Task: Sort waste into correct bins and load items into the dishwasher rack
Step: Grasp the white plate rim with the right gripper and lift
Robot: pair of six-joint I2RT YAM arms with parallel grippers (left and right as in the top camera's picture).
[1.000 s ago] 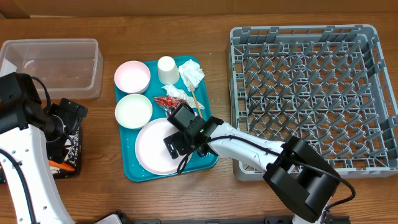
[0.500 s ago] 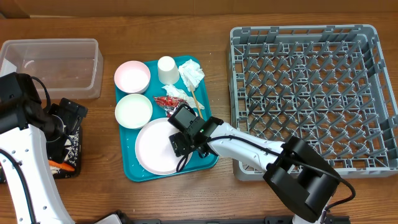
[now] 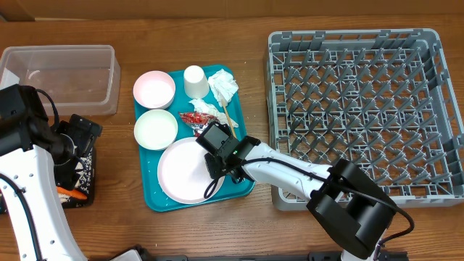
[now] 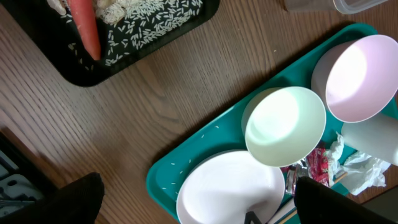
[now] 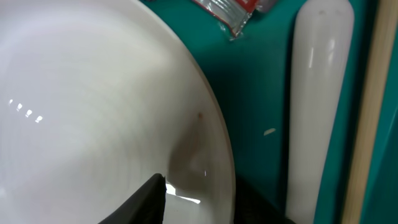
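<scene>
Wooden tabletop (image 3: 246,29) runs wall to wall; at the far left sits the clear tub (image 3: 61,72), and just below it the black tray (image 4: 81,68) holds the carrot (image 4: 84,28) and rice (image 4: 149,25). The left arm bends over that tray, its gripper (image 4: 202,202) spread wide with nothing in it. The teal tray (image 3: 151,196) carries two bowls (image 3: 154,89), a cup (image 3: 194,80), napkins (image 3: 222,85), the foil wrapper (image 3: 194,117) and the plate (image 3: 181,172). The right arm reaches low across from the grey rack (image 3: 362,109), its gripper (image 3: 215,167) at the plate's right rim, one finger on the inner face; I cannot tell if it is clamped
</scene>
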